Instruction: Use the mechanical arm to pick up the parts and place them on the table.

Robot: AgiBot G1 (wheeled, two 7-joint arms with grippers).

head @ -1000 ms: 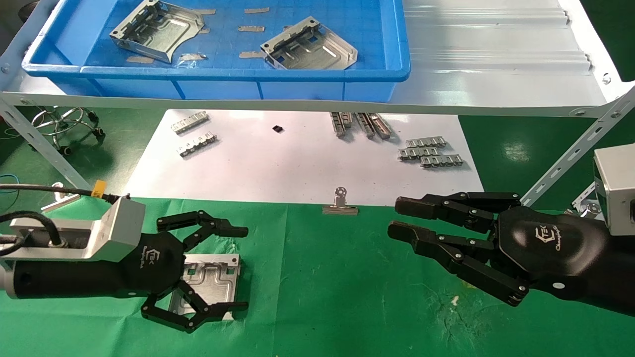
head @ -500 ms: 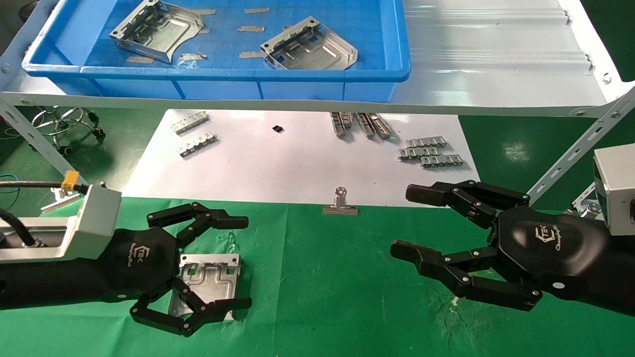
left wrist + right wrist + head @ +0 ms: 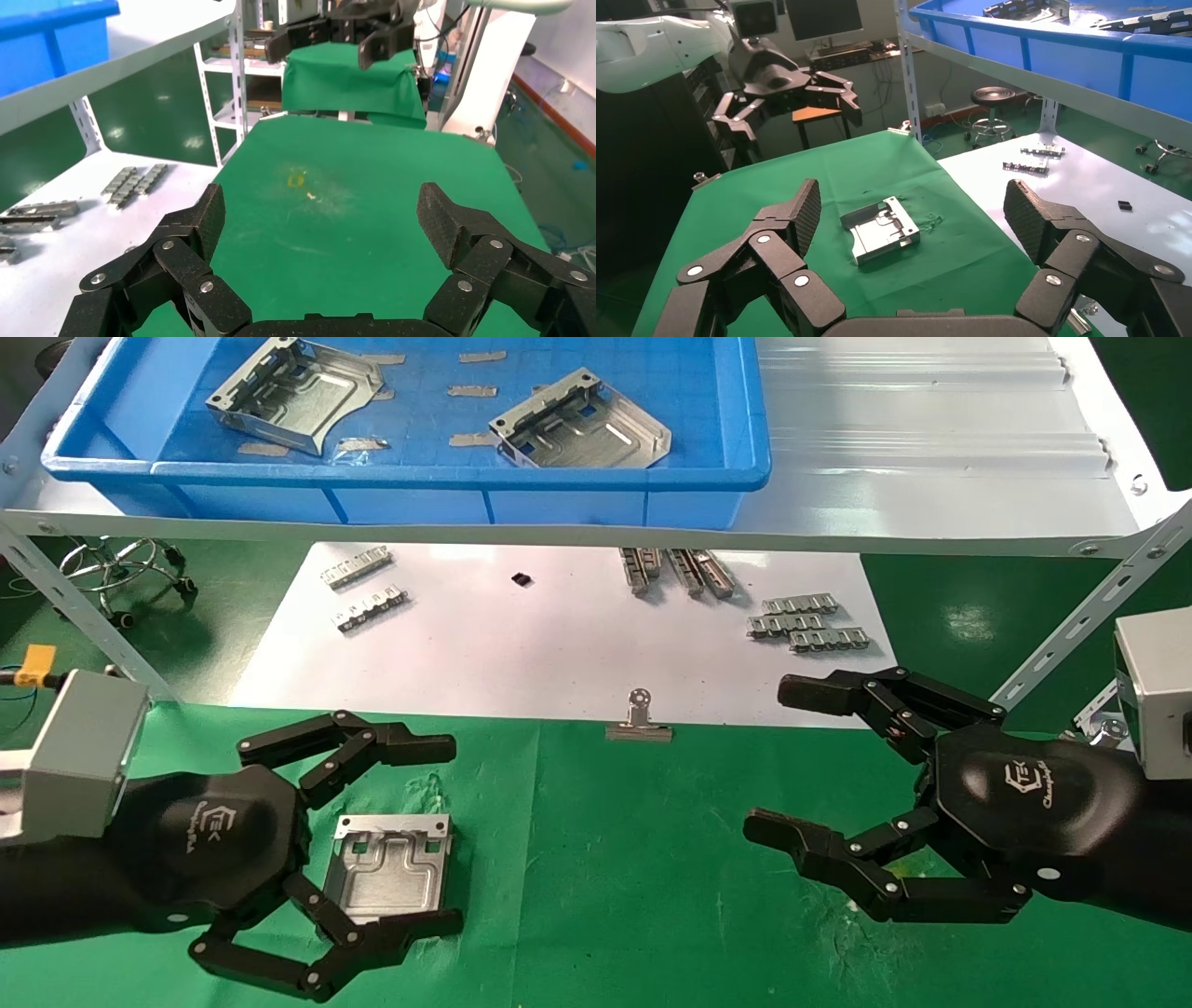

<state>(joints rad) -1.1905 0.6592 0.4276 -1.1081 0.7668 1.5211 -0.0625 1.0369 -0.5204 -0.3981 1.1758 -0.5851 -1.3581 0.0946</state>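
One silver part (image 3: 391, 868) lies flat on the green table (image 3: 605, 877); it also shows in the right wrist view (image 3: 880, 228). My left gripper (image 3: 453, 835) is open, its black fingers spread wide on either side of this part without touching it; its palm is just left of it. My right gripper (image 3: 771, 758) is open and empty above the cloth at the right. Two more parts (image 3: 298, 393) (image 3: 582, 430) lie in the blue bin (image 3: 410, 477) on the shelf. The left wrist view shows open fingers (image 3: 204, 217) over bare cloth.
A grey metal shelf (image 3: 931, 458) spans the back with slanted struts (image 3: 1071, 626) at both sides. A white sheet (image 3: 559, 645) beneath it carries small toothed strips (image 3: 805, 621) and a binder clip (image 3: 639, 719) at its front edge.
My left hand has drawn back to the left off the part, which stays put on the cloth. My right gripper's fingers have spread wide open.
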